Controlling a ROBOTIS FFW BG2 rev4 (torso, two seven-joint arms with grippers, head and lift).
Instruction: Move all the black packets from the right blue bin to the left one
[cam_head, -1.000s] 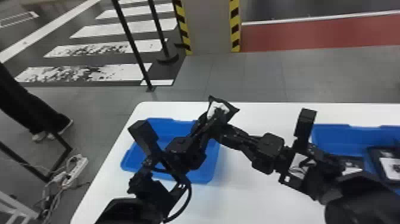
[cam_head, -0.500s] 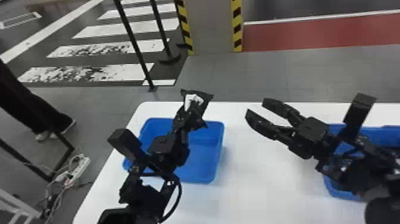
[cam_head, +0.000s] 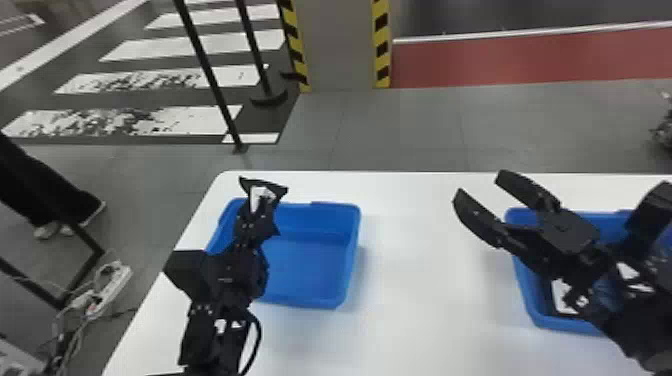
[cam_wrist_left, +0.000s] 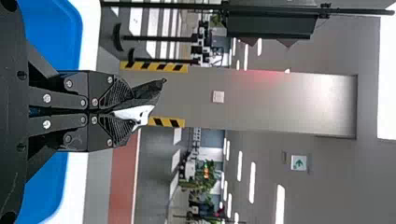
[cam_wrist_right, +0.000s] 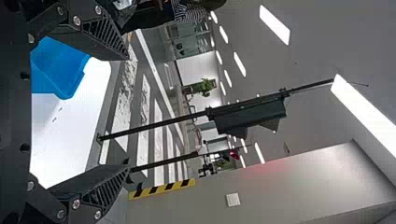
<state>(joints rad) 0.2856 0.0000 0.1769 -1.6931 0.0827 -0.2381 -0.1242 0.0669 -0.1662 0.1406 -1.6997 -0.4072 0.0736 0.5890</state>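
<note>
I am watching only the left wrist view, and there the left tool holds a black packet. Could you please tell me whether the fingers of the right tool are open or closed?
Observer: They are open. In the right wrist view, the right tool has its two fingers wide apart, with nothing held between them.
Operator: Thank you, that is clear. May I also ask whether something lies in the right blue bin?
Observer: Yes. In the head view, a black packet with a white patch lies inside the right blue bin. It is partly hidden, and I cannot tell how many packets are in there.
</note>
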